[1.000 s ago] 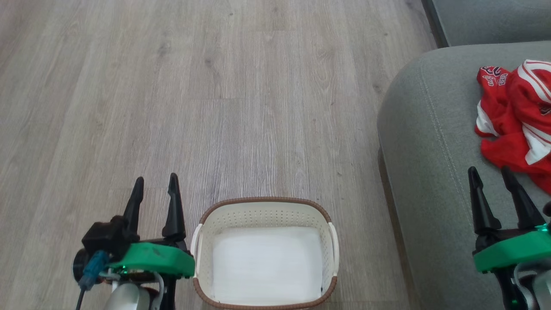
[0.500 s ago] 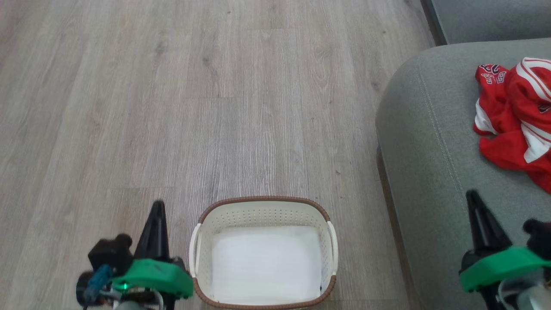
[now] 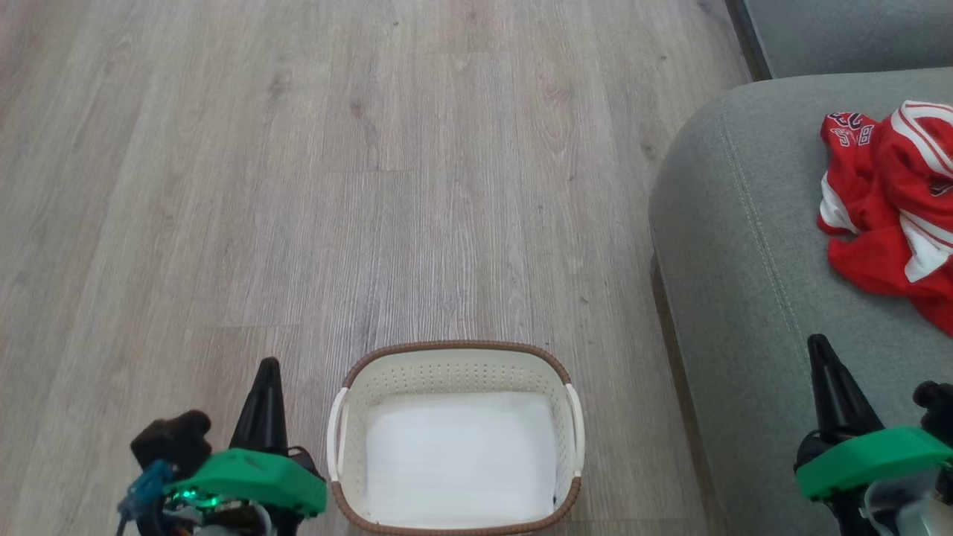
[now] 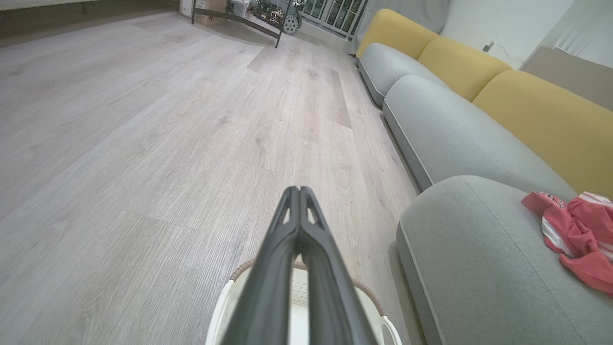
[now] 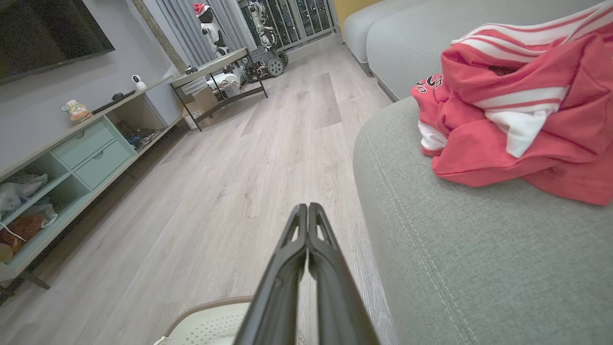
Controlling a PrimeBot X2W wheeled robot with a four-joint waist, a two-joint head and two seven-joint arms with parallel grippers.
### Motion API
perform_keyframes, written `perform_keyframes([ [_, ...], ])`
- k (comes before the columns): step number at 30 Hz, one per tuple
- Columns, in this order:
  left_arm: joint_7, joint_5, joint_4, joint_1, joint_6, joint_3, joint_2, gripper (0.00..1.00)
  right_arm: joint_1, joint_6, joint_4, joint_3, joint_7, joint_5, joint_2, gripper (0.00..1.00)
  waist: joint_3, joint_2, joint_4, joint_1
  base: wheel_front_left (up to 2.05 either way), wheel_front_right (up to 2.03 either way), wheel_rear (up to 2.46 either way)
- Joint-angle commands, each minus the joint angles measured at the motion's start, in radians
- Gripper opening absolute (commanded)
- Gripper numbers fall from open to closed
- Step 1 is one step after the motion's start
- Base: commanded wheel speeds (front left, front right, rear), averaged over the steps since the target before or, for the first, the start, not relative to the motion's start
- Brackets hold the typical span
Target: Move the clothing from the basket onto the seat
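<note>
Clothing [image 3: 886, 223], bright red, lies crumpled on the seat [image 3: 744, 260], back from its rounded edge. The empty basket [image 3: 454, 346] stands on the wooden floor [image 3: 372, 186] beside the seat. The left gripper [image 3: 266, 368], beside the basket, and the right gripper [image 3: 819, 346], over the seat, each have fingers pressed together.

The basket [image 3: 454, 372] sits on the floor [image 3: 372, 186] at six o'clock; the clothing [image 3: 886, 171] lies on the seat [image 3: 744, 260] at three o'clock.

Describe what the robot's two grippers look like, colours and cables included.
Both the left gripper and right gripper have two long, tapering black fingers on a bright green housing. A blue cable hangs beside the left one.
</note>
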Motion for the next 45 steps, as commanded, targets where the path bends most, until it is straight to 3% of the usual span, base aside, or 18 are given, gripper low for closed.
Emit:
perform_keyframes([
  [1,0.01,-0.036,-0.029,-0.051,-0.012,0.027,0.003,0.0,-0.042,0.0,-0.026,-0.016,0.008,0.033,-0.007,0.0,-0.001,-0.0001,0.0,0.0,0.0,0.0,0.0],
  [45,0.129,-0.486,-0.009,-0.082,-0.084,0.124,0.004,0.0,-0.081,0.0,-0.01,-0.069,0.133,0.418,0.079,0.0,-0.01,-0.0001,-0.003,0.0,0.0,0.0,0.0],
])
